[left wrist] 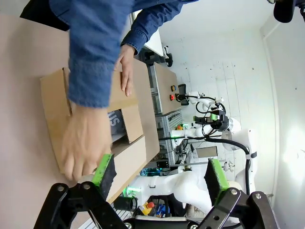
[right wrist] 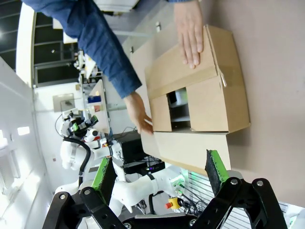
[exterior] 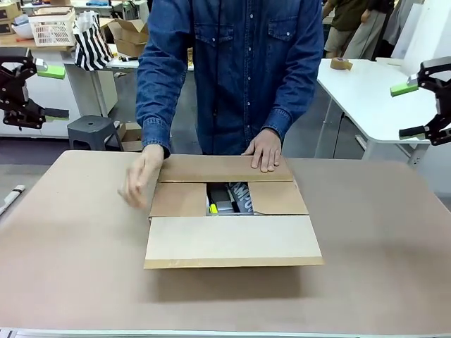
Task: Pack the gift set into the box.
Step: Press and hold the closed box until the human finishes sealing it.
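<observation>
**Front view:** the box sits at the middle of the table with the gift set inside. Its far and side flaps are folded in around a central gap, the near one still open outward, so closing appears unfinished. One hand presses flat on its top.
**Left wrist view:** the left gripper is spread wide and empty.
**Right wrist view:** the right gripper is spread wide and empty.

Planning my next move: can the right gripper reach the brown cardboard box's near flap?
Probably yes: its near flap lies uncovered; one hand on the far flap, the other at the left edge.
</observation>
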{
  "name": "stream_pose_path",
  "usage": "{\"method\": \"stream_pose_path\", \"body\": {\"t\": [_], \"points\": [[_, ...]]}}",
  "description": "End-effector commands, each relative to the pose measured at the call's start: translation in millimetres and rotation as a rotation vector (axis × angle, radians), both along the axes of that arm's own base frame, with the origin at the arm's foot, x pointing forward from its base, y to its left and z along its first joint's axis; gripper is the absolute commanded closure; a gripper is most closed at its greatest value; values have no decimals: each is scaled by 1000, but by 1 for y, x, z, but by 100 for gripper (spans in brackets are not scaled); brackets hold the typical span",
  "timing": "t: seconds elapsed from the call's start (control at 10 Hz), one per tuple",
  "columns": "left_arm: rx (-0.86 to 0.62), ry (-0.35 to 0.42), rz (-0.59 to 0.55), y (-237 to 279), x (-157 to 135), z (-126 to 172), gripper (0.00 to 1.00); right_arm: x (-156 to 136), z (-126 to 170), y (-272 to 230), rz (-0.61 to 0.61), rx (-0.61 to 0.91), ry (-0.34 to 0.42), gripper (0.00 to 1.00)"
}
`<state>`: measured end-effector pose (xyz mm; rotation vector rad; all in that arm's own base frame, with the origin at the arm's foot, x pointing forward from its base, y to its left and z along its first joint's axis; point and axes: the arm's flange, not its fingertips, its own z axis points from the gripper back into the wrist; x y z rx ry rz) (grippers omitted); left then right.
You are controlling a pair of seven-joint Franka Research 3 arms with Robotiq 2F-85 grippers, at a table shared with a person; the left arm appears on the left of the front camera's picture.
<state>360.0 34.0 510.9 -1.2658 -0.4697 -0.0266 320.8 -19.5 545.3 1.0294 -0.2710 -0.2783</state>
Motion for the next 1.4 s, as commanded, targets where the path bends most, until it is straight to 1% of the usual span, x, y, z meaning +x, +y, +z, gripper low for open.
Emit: {"method": "stream_pose_path", "body": {"t": [0.0, 1.3], "points": [[-20, 4, 7, -2, -1, 0, 0, 3, -1, 2, 12, 18, -31, 0], [-20, 4, 7, -2, -1, 0, 0, 3, -1, 2, 12, 18, -31, 0]]}}
